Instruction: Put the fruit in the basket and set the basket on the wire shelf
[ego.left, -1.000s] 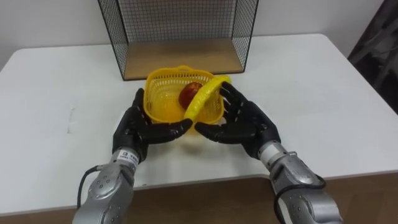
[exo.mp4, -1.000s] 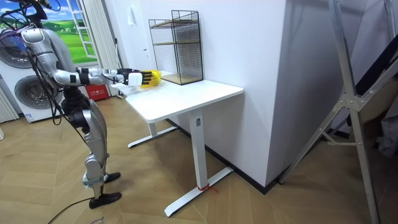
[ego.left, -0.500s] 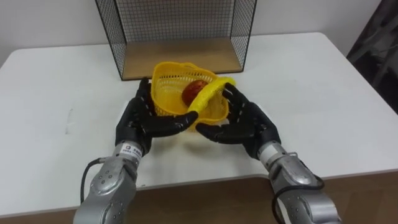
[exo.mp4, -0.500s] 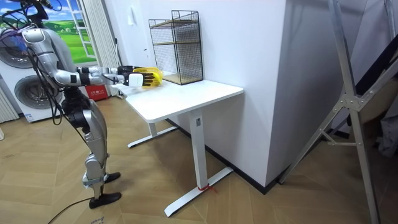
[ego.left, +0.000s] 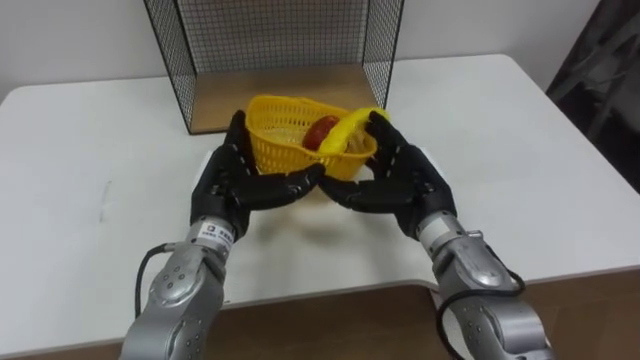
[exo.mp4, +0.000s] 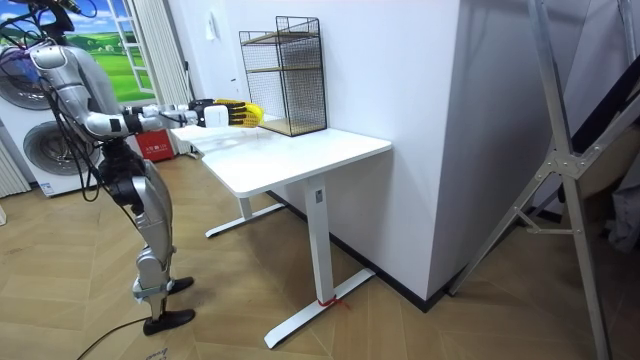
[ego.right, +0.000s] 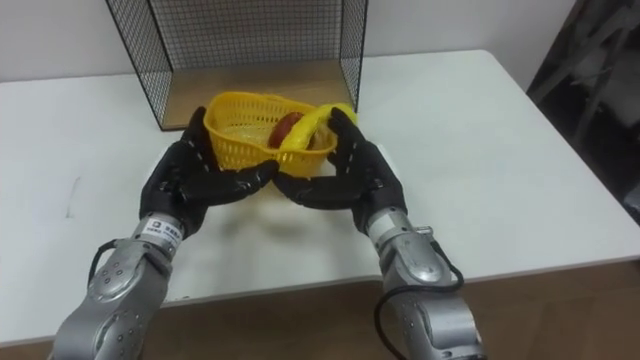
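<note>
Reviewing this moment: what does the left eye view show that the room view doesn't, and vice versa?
Left eye view: the red fruit lying inside the yellow basket, with the left hand and right hand cupping it from both sides, fingers stretched beneath, and the wooden base of the wire shelf just beyond. Room view: the robot standing at the table's end, arms stretched forward, the table's white legs, the plank floor and a washing machine. Both: the basket held above the white table before the shelf.
</note>
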